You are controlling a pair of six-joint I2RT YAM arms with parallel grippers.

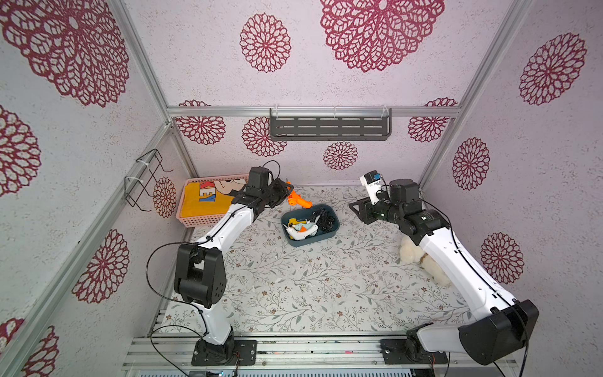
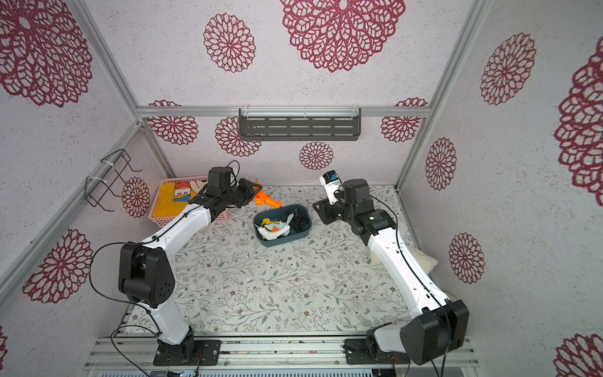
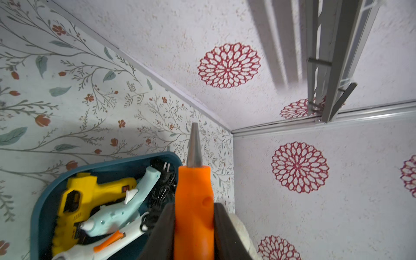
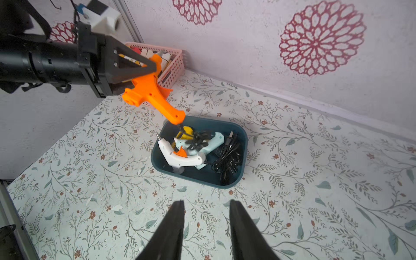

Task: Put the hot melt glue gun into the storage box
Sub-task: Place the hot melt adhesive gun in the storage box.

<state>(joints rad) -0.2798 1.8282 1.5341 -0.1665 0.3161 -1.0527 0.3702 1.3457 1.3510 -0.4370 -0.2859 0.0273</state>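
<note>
Orange plastic pistol-shaped glue gun (image 1: 301,202), silver nozzle (image 3: 194,146), clamped in left pincer (image 3: 194,216), eleven o'clock of teal plastic tub (image 1: 313,243), right pincer (image 4: 206,207) parted, empty.

Both top views give me bright, even, diffuse light; shadows on the table (image 1: 326,287) are faint and soft. On the left wrist view the shelf (image 3: 333,56) casts dark stripes across the wall (image 3: 180,33), and the close orange glue gun (image 3: 193,202) looks soft. The right wrist view blurs slightly toward its edges.
</note>
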